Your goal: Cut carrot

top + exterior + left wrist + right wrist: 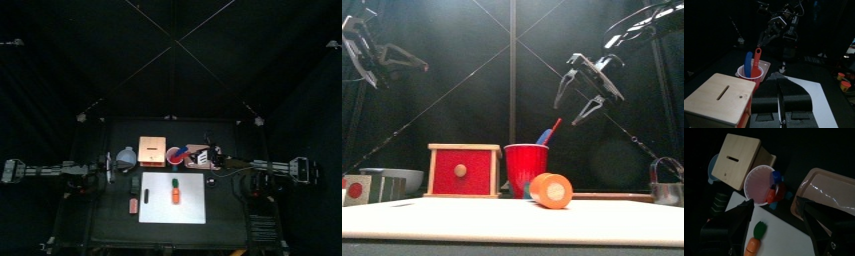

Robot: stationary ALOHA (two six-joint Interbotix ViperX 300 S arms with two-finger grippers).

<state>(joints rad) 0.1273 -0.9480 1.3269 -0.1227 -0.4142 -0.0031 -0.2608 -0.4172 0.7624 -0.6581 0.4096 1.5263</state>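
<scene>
The small orange carrot with a green top lies on the white board. In the front view I see the carrot end on. In the right wrist view the carrot lies on the board between and below my jaws. My right gripper is open and empty, raised high above the table to the right of the red cup; it also shows in the right wrist view. My left gripper is shut and empty, raised at the left, well away from the carrot.
A tan box with a red front, a red cup holding blue and red utensils and a grey bowl stand behind the board, and a mug-like container stands right of it. A small flat reddish piece lies left of the board.
</scene>
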